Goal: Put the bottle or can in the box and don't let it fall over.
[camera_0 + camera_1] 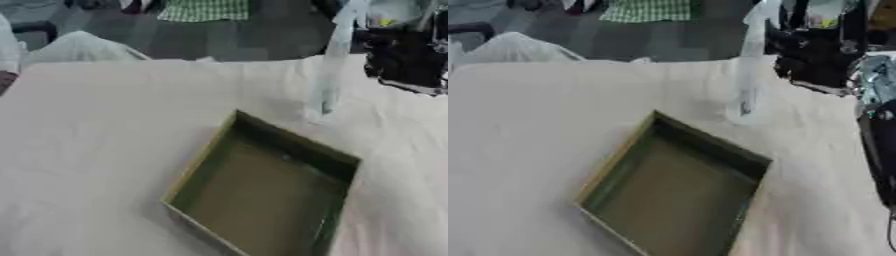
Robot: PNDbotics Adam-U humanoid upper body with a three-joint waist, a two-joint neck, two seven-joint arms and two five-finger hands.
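Upright, a tall clear plastic bottle stands on the pale cloth-covered bench, just beyond the far right side of the shallow square olive-green cardboard box. Just beside its upper part, to the right, is the black right robot hand; whether its fingers grip the bottle cannot be told. The box lies open.

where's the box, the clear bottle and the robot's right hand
box [262, 192], left eye view, on its bare inner floor
clear bottle [745, 90], right eye view, on its lower body, beyond the box
right hand [815, 55], right eye view, on the dark palm by the bottle's top
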